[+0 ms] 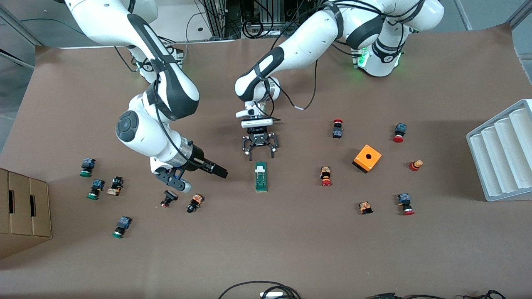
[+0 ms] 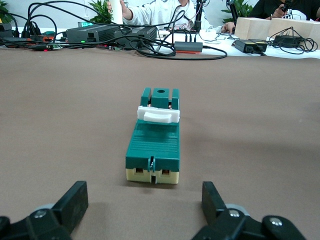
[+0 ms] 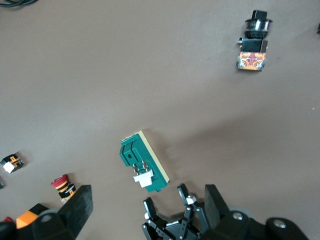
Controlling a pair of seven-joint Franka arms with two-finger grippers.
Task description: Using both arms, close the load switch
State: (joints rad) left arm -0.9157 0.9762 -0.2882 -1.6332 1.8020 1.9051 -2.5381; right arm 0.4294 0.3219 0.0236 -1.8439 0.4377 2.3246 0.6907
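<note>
The load switch [image 1: 261,177] is a narrow green block lying flat in the middle of the table, its white tab at the end toward the robots' bases. My left gripper [image 1: 261,156] is open and low, just short of the tab end, its fingers not touching the switch. In the left wrist view the switch [image 2: 153,145] lies ahead of the open gripper [image 2: 144,192]. My right gripper [image 1: 222,173] is beside the switch, toward the right arm's end, pointing at it. In the right wrist view it [image 3: 147,197] is wide open and empty, apart from the switch [image 3: 144,162].
Two push buttons [image 1: 168,198] [image 1: 195,202] lie just below the right wrist. More buttons are scattered toward both ends. An orange box [image 1: 367,158], a white ribbed tray [image 1: 503,153] and a cardboard box [image 1: 25,211] stand farther out.
</note>
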